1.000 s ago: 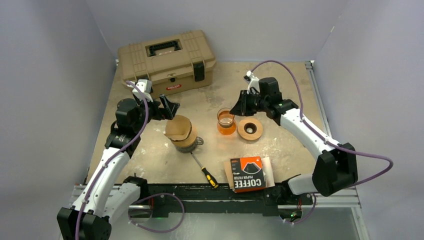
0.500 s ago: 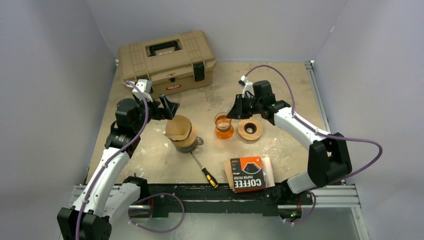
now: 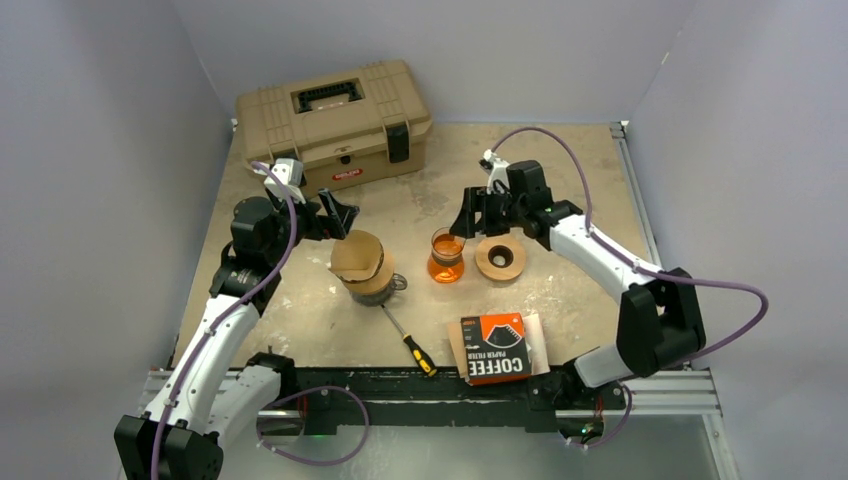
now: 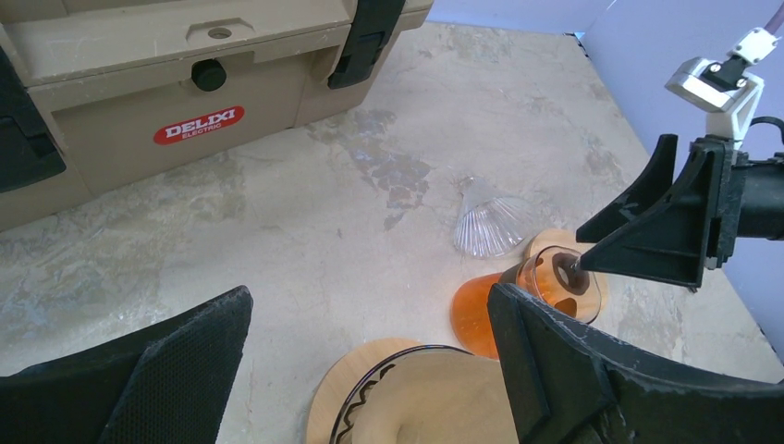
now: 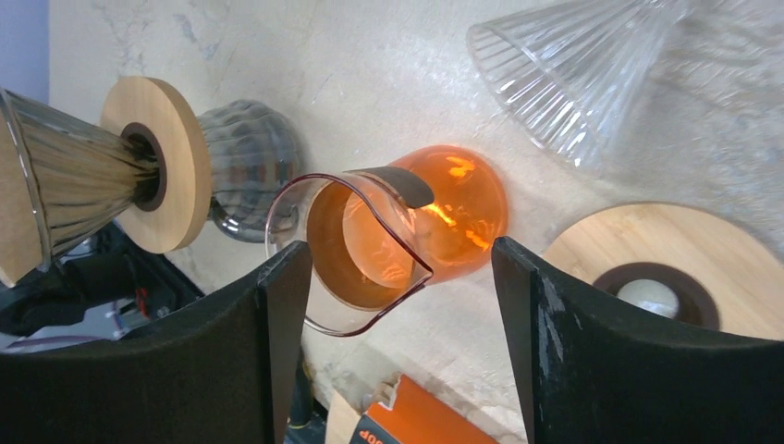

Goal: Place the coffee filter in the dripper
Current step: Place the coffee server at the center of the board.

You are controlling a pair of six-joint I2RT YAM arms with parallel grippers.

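The left gripper (image 3: 335, 212) hovers beside the tan DELIXI toolbox (image 3: 333, 118), its jaws spread wide with nothing between them. Its wrist camera looks between its fingers (image 4: 139, 379) and reads the red label on the toolbox (image 4: 166, 111), too small to read from above.

Just right of that gripper, the brown coffee filter (image 3: 357, 255) sits open in the dripper (image 3: 372, 277), which rests on a dark glass server. The right wrist view shows this stack from the side: the dripper (image 5: 65, 176) with the filter inside, the wooden collar (image 5: 153, 166), and the grey server (image 5: 245, 171) below.

A screwdriver (image 3: 410, 343) lies nearer the arm bases.

Next comes an orange glass cup (image 3: 447, 257) and, beside it, a wooden ring (image 3: 500, 258). Both wrist cameras show a clear ribbed glass cone (image 4: 490, 222) lying on its side near them, hardly visible from overhead.

The right gripper (image 3: 468, 213) hangs just above the cup (image 5: 453, 213), jaws apart and holding nothing.

The coffee filter pack (image 3: 497, 347) lies at the near edge.
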